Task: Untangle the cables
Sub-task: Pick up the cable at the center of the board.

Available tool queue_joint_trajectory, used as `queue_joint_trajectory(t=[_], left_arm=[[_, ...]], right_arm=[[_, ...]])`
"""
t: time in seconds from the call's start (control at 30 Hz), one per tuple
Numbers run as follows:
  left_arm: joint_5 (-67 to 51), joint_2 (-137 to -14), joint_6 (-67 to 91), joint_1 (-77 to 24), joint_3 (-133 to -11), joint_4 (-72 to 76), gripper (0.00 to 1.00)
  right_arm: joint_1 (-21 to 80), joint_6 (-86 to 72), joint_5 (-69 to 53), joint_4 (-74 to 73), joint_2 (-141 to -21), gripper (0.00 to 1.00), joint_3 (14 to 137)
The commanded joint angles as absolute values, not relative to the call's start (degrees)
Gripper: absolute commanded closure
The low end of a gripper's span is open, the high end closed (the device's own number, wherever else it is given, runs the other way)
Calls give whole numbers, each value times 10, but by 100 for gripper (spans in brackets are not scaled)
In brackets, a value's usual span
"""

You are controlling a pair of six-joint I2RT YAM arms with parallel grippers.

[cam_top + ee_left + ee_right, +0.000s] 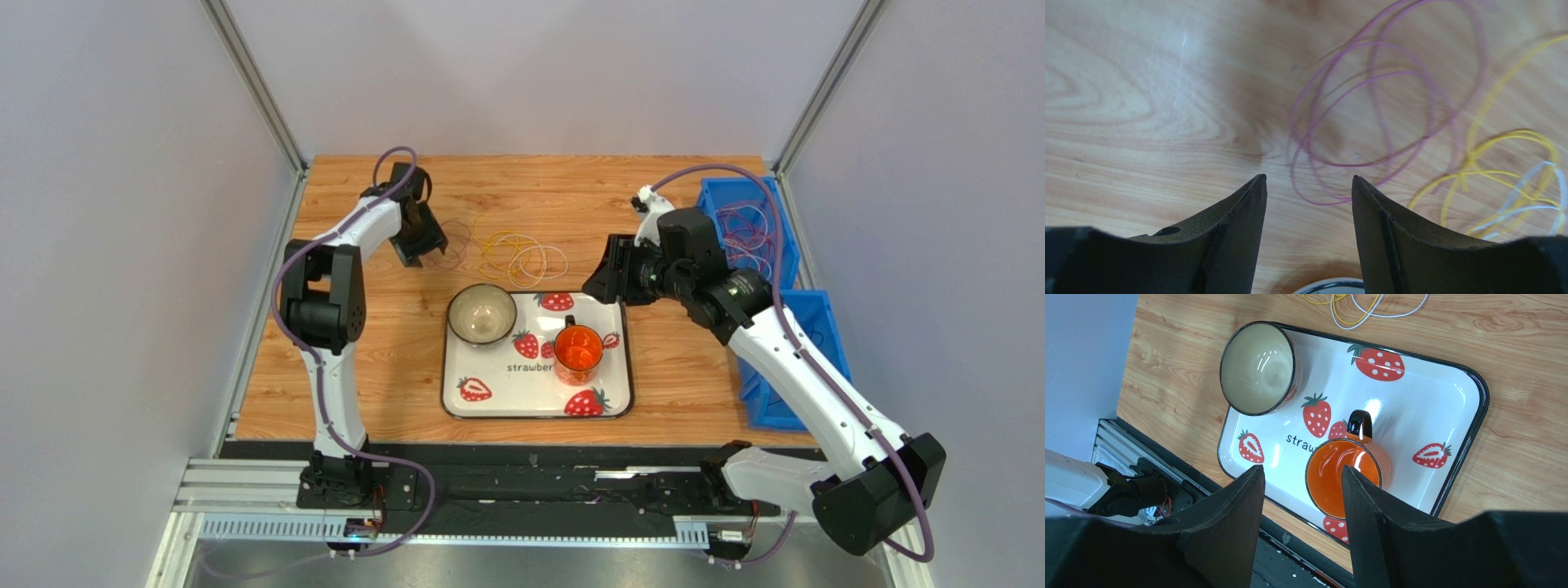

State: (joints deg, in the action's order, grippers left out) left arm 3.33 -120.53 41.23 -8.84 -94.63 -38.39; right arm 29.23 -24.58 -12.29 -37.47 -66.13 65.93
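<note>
Purple cable loops (1356,165) lie flat on the wooden table just ahead of my left gripper (1308,177), which is open and empty and hangs low over the table. Yellow cable loops (1517,132) tangled with a white one lie to their right. In the top view the purple loops (456,233) sit right of my left gripper (417,241), and the yellow and white loops (525,259) lie behind the tray. More purple loops (741,227) lie in the far blue bin. My right gripper (604,279) is open and empty, raised over the tray's far right corner (1301,468).
A strawberry-print tray (540,395) holds a beige bowl (481,314) and an orange mug (578,349). They also show in the right wrist view, bowl (1258,369) and mug (1346,474). Two blue bins (803,321) stand at the right edge. Grey walls close in both sides.
</note>
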Motion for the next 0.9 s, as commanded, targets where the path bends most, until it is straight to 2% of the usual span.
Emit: queue_joint_trajectory(t=[0.0, 0.33, 0.37, 0.87], left_arm=[[40, -1158, 489, -80, -890, -331, 39], [26, -1179, 505, -78, -895, -309, 41], [26, -1182, 503, -78, -899, -313, 44], [98, -1249, 481, -100, -1001, -443, 46]], right_arm=[[295, -234, -113, -363, -651, 47, 658], [295, -225, -104, -366, -648, 47, 655], [295, -225, -103, -367, -648, 47, 654], [291, -205, -99, -365, -633, 47, 642]])
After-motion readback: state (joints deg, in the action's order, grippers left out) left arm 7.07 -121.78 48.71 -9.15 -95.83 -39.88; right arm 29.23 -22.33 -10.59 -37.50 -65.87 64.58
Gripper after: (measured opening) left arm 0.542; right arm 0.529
